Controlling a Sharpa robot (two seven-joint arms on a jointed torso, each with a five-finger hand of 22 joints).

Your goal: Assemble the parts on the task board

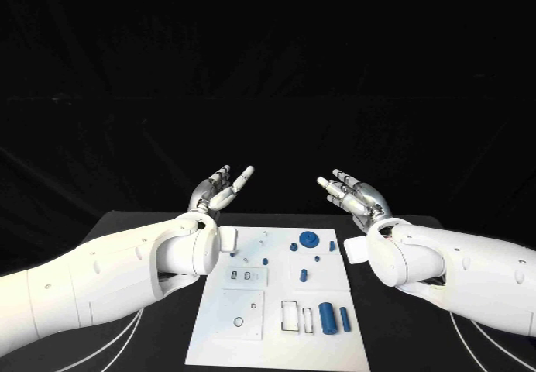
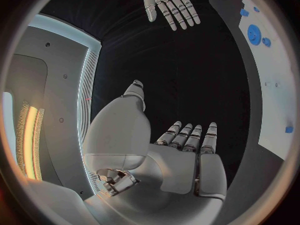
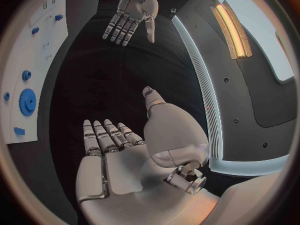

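Observation:
The white task board (image 1: 252,341) lies flat in the middle of the black table. On it are a blue gear (image 1: 310,239), a blue cylinder (image 1: 328,318) with a thinner blue pin (image 1: 345,319) beside it, and several small blue pieces. Both hands are raised beyond the board's far edge, palms facing each other, fingers spread, holding nothing. My left hand (image 1: 220,188) hovers above the far left, my right hand (image 1: 354,197) above the far right. The left wrist view shows the left hand (image 2: 187,155), the right hand (image 2: 167,4) and the board (image 2: 275,85). The right wrist view shows the right hand (image 3: 119,150), the left hand (image 3: 131,12), the board (image 3: 34,60) and the gear (image 3: 26,102).
The board has empty rectangular slots (image 1: 290,316) near its front. Black table (image 1: 146,232) shows on either side of the board.

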